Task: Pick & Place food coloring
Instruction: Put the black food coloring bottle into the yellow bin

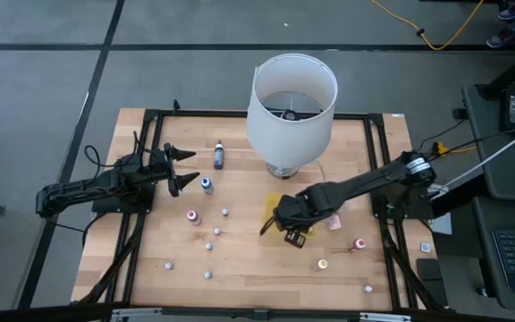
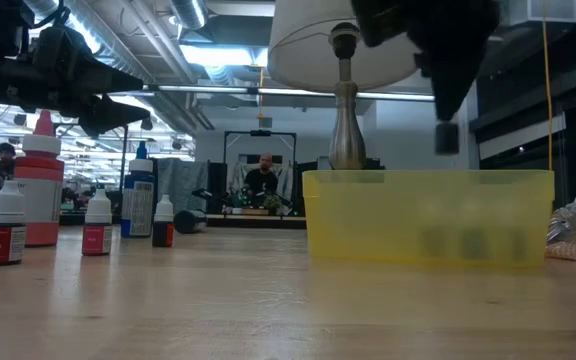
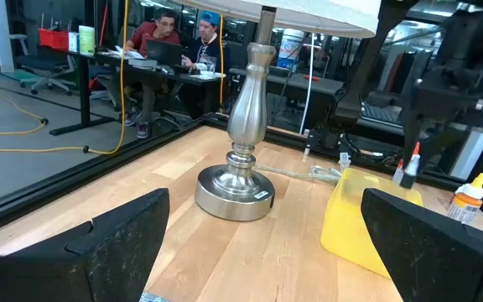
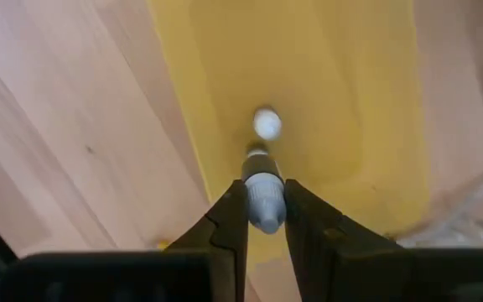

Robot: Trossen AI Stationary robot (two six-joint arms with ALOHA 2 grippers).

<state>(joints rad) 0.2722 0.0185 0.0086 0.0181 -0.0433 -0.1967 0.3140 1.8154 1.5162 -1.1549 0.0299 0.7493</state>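
Note:
My right gripper (image 1: 286,224) hovers over the open yellow bin (image 1: 275,207) and is shut on one tiny dark food coloring bottle (image 4: 264,197). The bottle's white cap (image 4: 267,124) points up at the fingers. In the low view the bottle (image 2: 447,138) hangs clear above the bin (image 2: 428,215). Several other bottles stand on the table: a blue one (image 1: 218,154), another blue-topped one (image 1: 206,185), a pink one (image 1: 192,216), an orange one (image 1: 323,264) and a red one (image 1: 358,243). My left gripper (image 1: 184,168) is open and empty at the table's left. My right gripper pinches the bottle's whitish-grey cap (image 4: 263,210) between its two fingers (image 4: 231,220). The fingers come from above, pointing down. The bottle hangs below them with its cap upward, lifted clear of the bin.
A lamp with a white shade (image 1: 291,98) and a metal base (image 3: 235,189) stands at the far middle, just behind the bin. A crumpled clear wrapper (image 1: 333,220) lies right of the bin. Small whitish bottles (image 1: 208,244) dot the near left of the table. People sit beyond the table (image 3: 174,42).

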